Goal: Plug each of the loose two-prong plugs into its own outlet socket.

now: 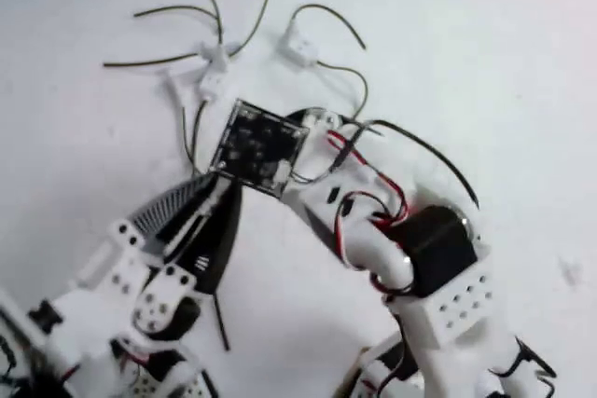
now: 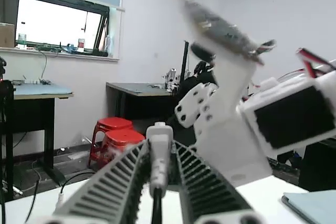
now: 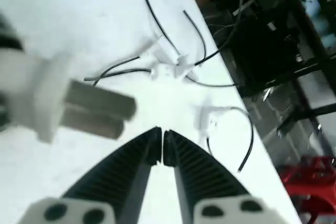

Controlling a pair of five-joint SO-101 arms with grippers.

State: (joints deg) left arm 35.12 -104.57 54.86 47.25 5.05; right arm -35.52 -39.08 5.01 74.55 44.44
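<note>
White table (image 1: 485, 90); a workroom wall and window (image 2: 58, 24) lie behind it in the left wrist view.

Left:
- The left gripper (image 2: 160, 157) is clamped on a white plug, the held plug (image 2: 159, 132).
- Its dark cord (image 2: 156, 208) drops between the fingers.
- This plug is off the table, close to the wrist of the right arm (image 1: 438, 258).
- In the right wrist view its two prongs (image 3: 97, 111) are bare, seated in nothing.

Centre, far side of the table:
- The plug cluster (image 1: 213, 67) is seated in outlet sockets, with dark wires (image 1: 149, 61) trailing from it.
- Nearer the arms, a dark square board (image 1: 256, 146) sits at the right arm's wrist. I judge it to be part of the arm, not an outlet.
- Just right of the cluster and apart from it, the lone plug (image 1: 298, 44) is also seated in its outlet socket.

Right:
- The right gripper (image 3: 163, 142) has its fingers together with the tips touching, and nothing can be seen between them.
- It hangs over bare table.

Progress (judgement):
- Late stage. One plug is picked up and the others are seated.
- Held plug's outlet position: cannot tell.
- Left to do: seat the held plug.
</note>
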